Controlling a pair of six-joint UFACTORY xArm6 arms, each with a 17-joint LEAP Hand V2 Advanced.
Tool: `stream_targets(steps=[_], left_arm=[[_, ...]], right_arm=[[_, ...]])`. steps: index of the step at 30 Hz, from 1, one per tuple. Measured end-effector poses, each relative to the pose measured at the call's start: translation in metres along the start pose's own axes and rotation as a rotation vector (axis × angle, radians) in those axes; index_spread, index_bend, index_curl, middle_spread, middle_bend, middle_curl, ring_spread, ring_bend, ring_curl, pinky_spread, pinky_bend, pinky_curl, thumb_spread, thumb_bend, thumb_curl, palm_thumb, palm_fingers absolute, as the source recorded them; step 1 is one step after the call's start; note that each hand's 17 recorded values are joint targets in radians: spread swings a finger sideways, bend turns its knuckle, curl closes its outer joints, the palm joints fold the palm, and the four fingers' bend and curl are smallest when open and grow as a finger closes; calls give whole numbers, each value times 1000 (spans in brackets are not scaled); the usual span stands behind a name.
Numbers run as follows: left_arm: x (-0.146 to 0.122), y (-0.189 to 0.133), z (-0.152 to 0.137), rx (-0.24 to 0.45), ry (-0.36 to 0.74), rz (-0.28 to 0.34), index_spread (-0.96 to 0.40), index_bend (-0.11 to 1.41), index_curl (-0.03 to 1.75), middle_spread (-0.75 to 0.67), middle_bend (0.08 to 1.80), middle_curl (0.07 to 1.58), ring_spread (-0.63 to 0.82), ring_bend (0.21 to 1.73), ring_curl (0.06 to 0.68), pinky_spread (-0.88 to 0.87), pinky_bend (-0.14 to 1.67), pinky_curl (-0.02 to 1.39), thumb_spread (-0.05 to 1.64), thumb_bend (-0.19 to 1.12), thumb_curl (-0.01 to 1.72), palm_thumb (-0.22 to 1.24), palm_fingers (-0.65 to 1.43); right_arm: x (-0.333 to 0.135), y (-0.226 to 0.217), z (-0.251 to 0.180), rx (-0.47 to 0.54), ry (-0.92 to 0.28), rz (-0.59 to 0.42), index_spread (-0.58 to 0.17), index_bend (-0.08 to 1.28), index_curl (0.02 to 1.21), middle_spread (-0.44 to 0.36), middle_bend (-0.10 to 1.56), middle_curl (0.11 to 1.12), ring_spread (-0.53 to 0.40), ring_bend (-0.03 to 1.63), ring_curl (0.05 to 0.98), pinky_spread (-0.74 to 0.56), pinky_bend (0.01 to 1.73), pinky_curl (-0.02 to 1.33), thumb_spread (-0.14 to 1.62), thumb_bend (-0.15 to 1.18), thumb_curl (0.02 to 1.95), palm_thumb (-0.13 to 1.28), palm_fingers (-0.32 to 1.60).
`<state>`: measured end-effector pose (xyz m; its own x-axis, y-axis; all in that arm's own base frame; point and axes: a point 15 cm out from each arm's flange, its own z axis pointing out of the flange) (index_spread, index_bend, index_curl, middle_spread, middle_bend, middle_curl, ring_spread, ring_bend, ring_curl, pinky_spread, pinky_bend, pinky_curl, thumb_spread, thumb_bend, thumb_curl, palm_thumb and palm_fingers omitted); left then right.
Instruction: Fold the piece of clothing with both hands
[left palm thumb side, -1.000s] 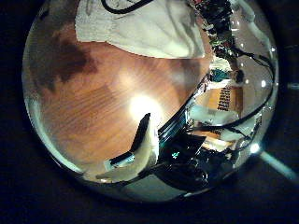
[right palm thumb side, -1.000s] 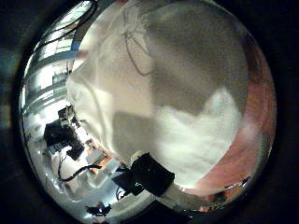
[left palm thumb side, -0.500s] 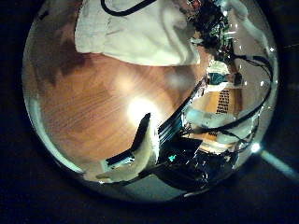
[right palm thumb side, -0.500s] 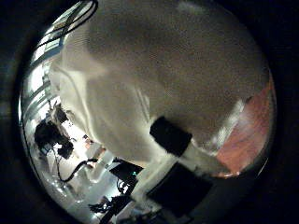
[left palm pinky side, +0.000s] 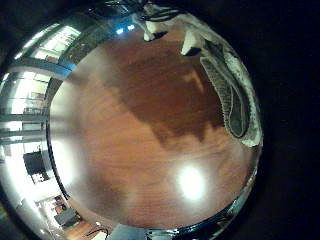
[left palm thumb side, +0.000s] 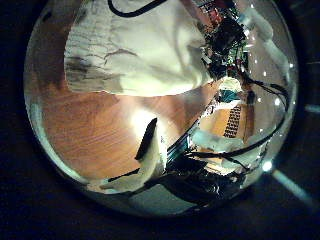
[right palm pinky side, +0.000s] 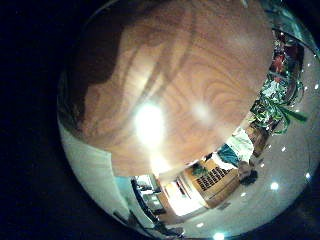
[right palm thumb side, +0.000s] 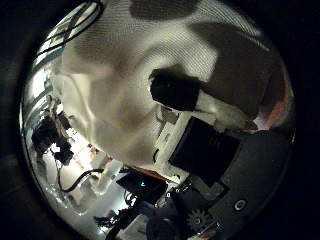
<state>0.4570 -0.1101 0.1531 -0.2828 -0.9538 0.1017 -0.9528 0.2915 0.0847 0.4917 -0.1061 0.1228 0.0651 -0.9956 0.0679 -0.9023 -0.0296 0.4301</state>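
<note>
From the left little finger side, the garment (left palm pinky side: 232, 95) is lying bunched and ribbed at the table's (left palm pinky side: 130, 150) edge. From the left thumb side, it (left palm thumb side: 135, 50) is spreading pale and wrinkled over the wood, beside the left hand (left palm thumb side: 140, 165), whose finger is reaching out straight, grasping nothing. The right little finger side is showing only bare table (right palm pinky side: 180, 70). From the right thumb side, cloth (right palm thumb side: 130, 70) is filling the view, the right hand (right palm thumb side: 185, 120) curling a finger against it; whether it is gripping, I cannot tell.

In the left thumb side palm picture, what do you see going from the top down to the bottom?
Cloth → wooden table → the hand's own finger.
</note>
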Motion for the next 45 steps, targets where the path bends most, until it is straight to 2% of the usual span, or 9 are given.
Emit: stream_targets(steps=[5, 9, 18, 21, 25, 31, 37, 45], left_arm=[[1, 5, 14, -41, 1, 4, -53, 186, 384, 280, 163, 247, 482, 550, 213, 541, 309, 321, 1204, -18, 303, 249, 54], [12, 14, 11, -44, 3, 31, -51, 184, 382, 283, 164, 246, 480, 559, 215, 544, 322, 323, 1204, -18, 303, 249, 57], [26, 44, -15, -24, 15, 75, -50, 185, 379, 287, 169, 251, 480, 564, 213, 542, 327, 321, 1202, -18, 302, 247, 64], [22, 50, -22, -17, 14, 76, -50, 186, 380, 282, 170, 253, 478, 566, 212, 541, 326, 319, 1201, -18, 303, 247, 67], [3, 57, -29, -11, 19, 47, -51, 186, 381, 279, 171, 254, 478, 565, 210, 541, 325, 318, 1202, -19, 303, 243, 68], [-32, 74, -38, -5, 32, -1, -51, 186, 382, 278, 170, 255, 477, 566, 208, 540, 326, 316, 1203, -18, 305, 240, 69], [-54, 93, -36, -3, 48, -37, -51, 185, 382, 278, 170, 255, 477, 568, 206, 540, 327, 315, 1203, -17, 307, 239, 68], [-58, 109, -35, 3, 55, -51, -51, 185, 383, 278, 170, 255, 477, 569, 204, 540, 328, 313, 1204, -17, 307, 238, 68]], right_arm=[[13, 0, 0, 12, -8, 21, -363, 969, 530, -191, 1106, 750, -244, 1270, 599, -272, 1236, 631, 1101, 61, 486, 982, 1171], [28, 4, 0, 18, -19, 43, -342, 1053, 607, -179, 1187, 788, -244, 1323, 643, -244, 1292, 691, 1092, 58, 539, 1018, 1093], [85, 22, 3, 42, -63, 135, -309, 1122, 720, -161, 1278, 830, -248, 1379, 720, -206, 1319, 812, 1085, 28, 642, 1030, 1004], [90, 25, -4, 57, -64, 116, -302, 1136, 745, -158, 1290, 837, -245, 1392, 737, -195, 1313, 850, 1085, 19, 672, 1031, 988], [87, 28, -23, 91, -61, 86, -295, 1145, 771, -155, 1311, 843, -242, 1401, 756, -186, 1310, 896, 1087, 6, 709, 1030, 979], [58, 39, -74, 176, -101, 49, -285, 1148, 796, -148, 1330, 841, -237, 1401, 773, -179, 1294, 958, 1079, 1, 768, 1049, 1009], [-3, 53, -140, 241, -137, -42, -275, 1128, 806, -141, 1334, 828, -231, 1388, 781, -175, 1259, 1010, 1057, -5, 825, 1055, 1044], [-131, 69, -195, 290, -90, -225, -273, 1098, 812, -135, 1340, 805, -224, 1368, 787, -172, 1205, 1051, 1024, -5, 893, 1045, 1092]])
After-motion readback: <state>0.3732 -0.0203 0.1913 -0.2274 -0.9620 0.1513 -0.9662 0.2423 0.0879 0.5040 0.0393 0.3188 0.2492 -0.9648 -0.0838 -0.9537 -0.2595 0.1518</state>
